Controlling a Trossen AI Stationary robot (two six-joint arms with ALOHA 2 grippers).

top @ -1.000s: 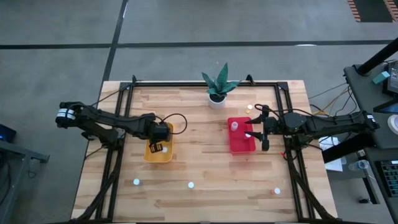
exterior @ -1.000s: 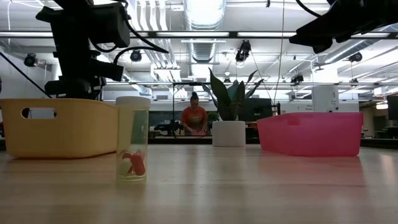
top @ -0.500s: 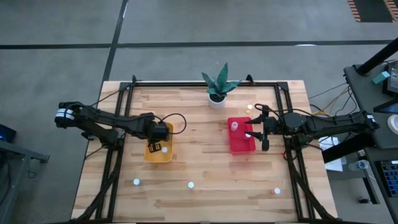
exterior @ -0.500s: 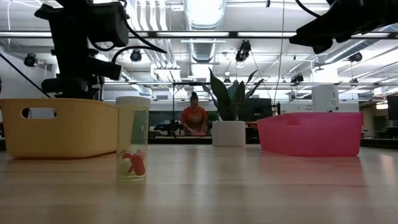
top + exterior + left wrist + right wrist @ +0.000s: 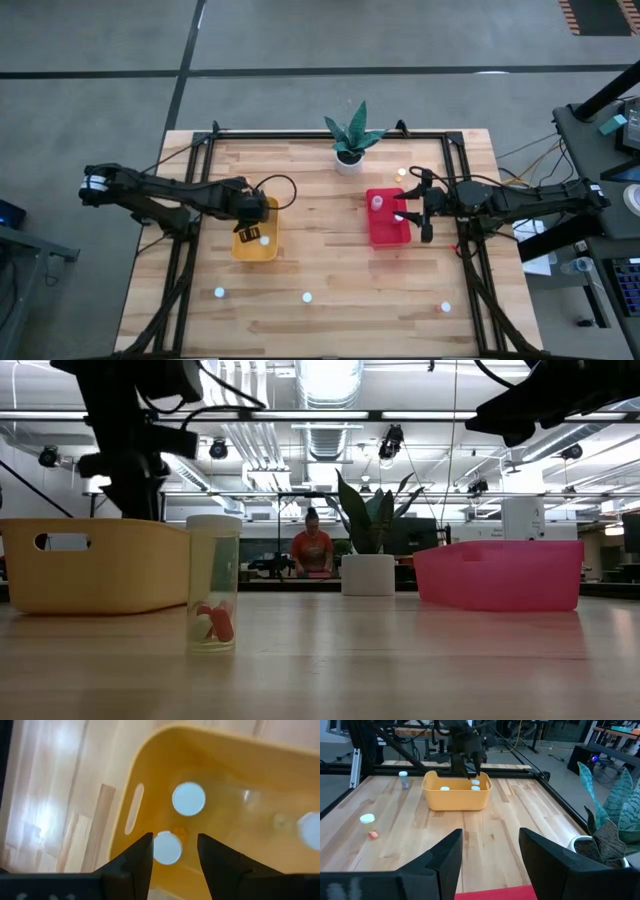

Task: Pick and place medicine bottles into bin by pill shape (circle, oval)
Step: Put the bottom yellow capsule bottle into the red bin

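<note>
Above the yellow bin (image 5: pixel 256 242) my left gripper (image 5: pixel 250 225) hangs open, pointing steeply down, with nothing between its fingers (image 5: pixel 135 862). The bin (image 5: pixel 240 780) holds three white-capped medicine bottles, upright on its floor: two (image 5: pixel 188 798) (image 5: pixel 166 848) below the fingers and one (image 5: pixel 310 826) at the picture's edge. My right gripper (image 5: pixel 402 212) waits open and level over the red bin (image 5: pixel 386 230), which holds two bottles (image 5: pixel 377 202). Loose bottles stand on the table at the near left (image 5: pixel 219 293), near middle (image 5: pixel 307 297), near right (image 5: pixel 445 308) and far right (image 5: pixel 402 173).
A potted plant (image 5: pixel 350 140) stands at the table's far edge, in the middle. In the low view a bottle of orange pills (image 5: pixel 213 588) stands close in front of the yellow bin (image 5: pixel 95 565). A person (image 5: pixel 313 550) is in the room behind the table.
My left gripper has risen straight up out of the yellow bin and now stands clear above its rim. The bottles in the bin have stayed where they were.
</note>
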